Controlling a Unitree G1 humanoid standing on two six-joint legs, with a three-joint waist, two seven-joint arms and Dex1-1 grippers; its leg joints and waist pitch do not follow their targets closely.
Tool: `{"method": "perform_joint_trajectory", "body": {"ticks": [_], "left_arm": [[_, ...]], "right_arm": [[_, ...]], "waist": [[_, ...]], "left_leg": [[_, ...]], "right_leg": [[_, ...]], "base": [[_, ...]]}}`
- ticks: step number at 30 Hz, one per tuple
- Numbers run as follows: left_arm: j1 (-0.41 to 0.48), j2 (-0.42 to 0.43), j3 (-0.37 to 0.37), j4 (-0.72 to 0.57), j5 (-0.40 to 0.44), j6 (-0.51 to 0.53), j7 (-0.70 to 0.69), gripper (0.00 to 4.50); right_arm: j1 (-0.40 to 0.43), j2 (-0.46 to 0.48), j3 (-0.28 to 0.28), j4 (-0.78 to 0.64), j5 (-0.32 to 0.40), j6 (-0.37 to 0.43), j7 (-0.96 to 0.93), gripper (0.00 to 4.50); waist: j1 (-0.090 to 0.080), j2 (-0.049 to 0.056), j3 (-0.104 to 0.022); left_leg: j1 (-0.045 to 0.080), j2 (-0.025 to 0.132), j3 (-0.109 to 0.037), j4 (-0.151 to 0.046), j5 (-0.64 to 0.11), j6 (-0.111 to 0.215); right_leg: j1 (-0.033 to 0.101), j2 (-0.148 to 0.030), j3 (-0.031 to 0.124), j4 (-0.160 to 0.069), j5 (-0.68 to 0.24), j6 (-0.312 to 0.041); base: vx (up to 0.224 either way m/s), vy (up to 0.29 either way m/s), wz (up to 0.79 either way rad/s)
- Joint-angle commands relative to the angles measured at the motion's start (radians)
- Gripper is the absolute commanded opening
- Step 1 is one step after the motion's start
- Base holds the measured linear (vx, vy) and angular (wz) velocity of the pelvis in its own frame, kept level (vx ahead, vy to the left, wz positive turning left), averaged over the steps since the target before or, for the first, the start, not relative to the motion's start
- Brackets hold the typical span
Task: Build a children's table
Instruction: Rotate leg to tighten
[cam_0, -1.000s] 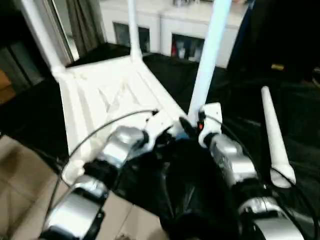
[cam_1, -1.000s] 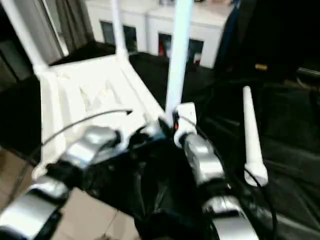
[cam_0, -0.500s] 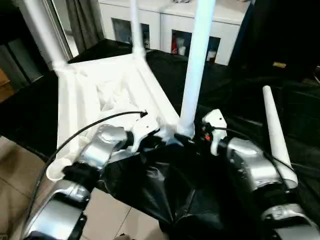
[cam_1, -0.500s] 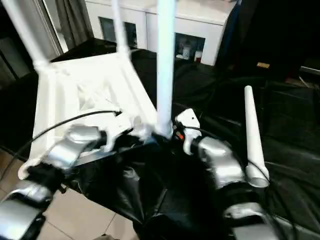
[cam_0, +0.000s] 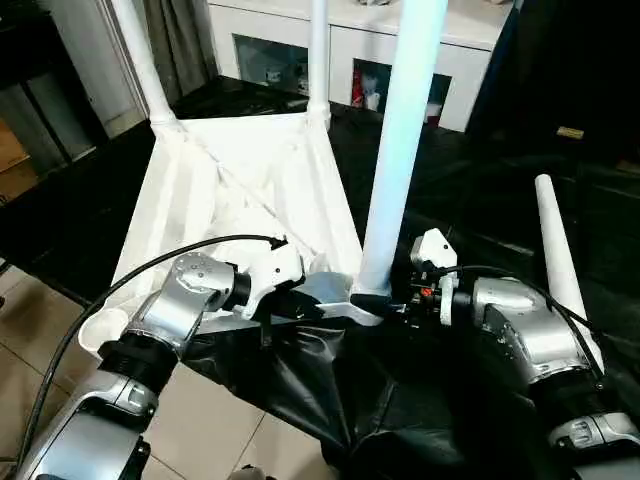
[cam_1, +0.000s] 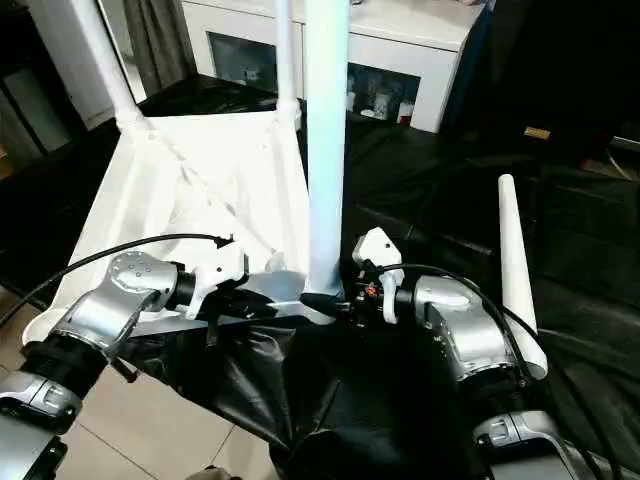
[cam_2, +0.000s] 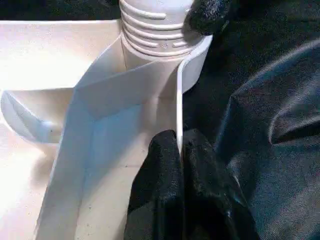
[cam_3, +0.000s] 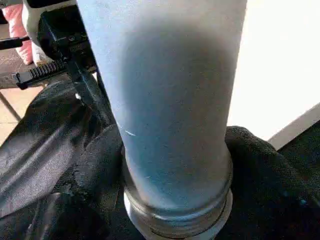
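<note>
Left pincer (cam_2: 180, 150) pinched shut on tabletop (cam_0: 240, 180) rim beside near-corner socket; right pincer (cam_3: 172, 165) clasps upright leg (cam_0: 400, 150) base there.

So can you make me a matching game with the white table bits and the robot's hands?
Things:
1. near leg
2. loose leg
3. left hand
4. tabletop

Where or how:
A. lying on the black cloth
B. pinching the tabletop's thin rim
C. standing upright in a corner socket, right hand at its base
D. upside down, ribs showing

Pairs: 1-C, 2-A, 3-B, 4-D
</note>
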Motion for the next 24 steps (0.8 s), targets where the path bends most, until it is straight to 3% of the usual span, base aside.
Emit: {"method": "perform_joint_trajectory", "body": {"ticks": [1,4,7,10,12,18,19,24], "left_arm": [[-0.001,-0.017,0.008,-0.030,-0.023,-0.016,0.016,0.00],[-0.009,-0.039,0.013,-0.014,-0.009,-0.007,0.066,0.00],[-0.034,-0.070,0.017,0.031,0.027,0.005,0.161,0.00],[-0.096,-0.150,0.042,0.127,0.056,0.042,0.346,0.00],[-0.121,-0.180,0.052,0.161,0.064,0.057,0.417,0.00],[-0.196,-0.282,0.086,0.259,0.066,0.089,0.593,0.00],[-0.199,-0.287,0.086,0.264,0.068,0.086,0.595,0.00],[-0.191,-0.282,0.059,0.256,0.077,0.070,0.519,0.00]], "right_arm": [[0.015,0.016,0.017,-0.028,0.012,0.014,0.014,2.84],[0.020,0.044,0.001,-0.010,0.002,0.014,-0.055,2.77],[0.011,0.085,-0.020,0.042,-0.034,0.000,-0.187,2.75],[-0.005,0.173,-0.065,0.132,-0.068,0.000,-0.426,2.74],[-0.010,0.207,-0.074,0.153,-0.070,0.014,-0.482,2.74],[-0.077,0.337,-0.082,0.242,-0.109,-0.005,-0.698,2.74],[-0.084,0.344,-0.086,0.250,-0.108,-0.011,-0.706,3.29],[-0.086,0.343,-0.070,0.208,-0.086,-0.011,-0.590,3.80]], "waist": [[0.001,-0.008,-0.079],[0.000,-0.008,-0.077],[-0.006,-0.010,-0.074],[-0.015,-0.012,-0.068],[-0.017,-0.014,-0.069],[-0.017,-0.011,-0.070],[-0.017,-0.011,-0.071],[-0.014,-0.009,-0.076]], "left_leg": [[0.005,0.037,-0.007,-0.062,-0.107,0.070],[0.004,0.038,-0.008,-0.064,-0.115,0.066],[0.009,0.035,-0.008,-0.067,-0.137,0.042],[0.013,0.031,-0.005,-0.069,-0.172,0.022],[0.014,0.029,-0.008,-0.071,-0.179,0.012],[0.011,0.029,-0.010,-0.072,-0.171,0.020],[0.010,0.028,-0.010,-0.072,-0.168,0.022],[0.005,0.031,-0.011,-0.070,-0.131,0.050]], "right_leg": [[0.061,-0.082,0.049,-0.067,-0.091,-0.237],[0.060,-0.083,0.048,-0.070,-0.116,-0.231],[0.057,-0.084,0.050,-0.079,-0.189,-0.213],[0.051,-0.083,0.050,-0.092,-0.288,-0.184],[0.054,-0.085,0.049,-0.096,-0.334,-0.166],[0.053,-0.086,0.050,-0.099,-0.315,-0.159],[0.054,-0.086,0.050,-0.098,-0.308,-0.160],[0.061,-0.084,0.049,-0.086,-0.188,-0.186]], "base": [[0.000,0.000,0.00],[0.000,0.000,0.00],[0.000,0.000,0.00],[0.000,0.000,0.00],[0.000,0.000,0.00],[0.000,0.000,0.00],[0.000,0.000,0.00],[0.000,0.000,0.00]]}}
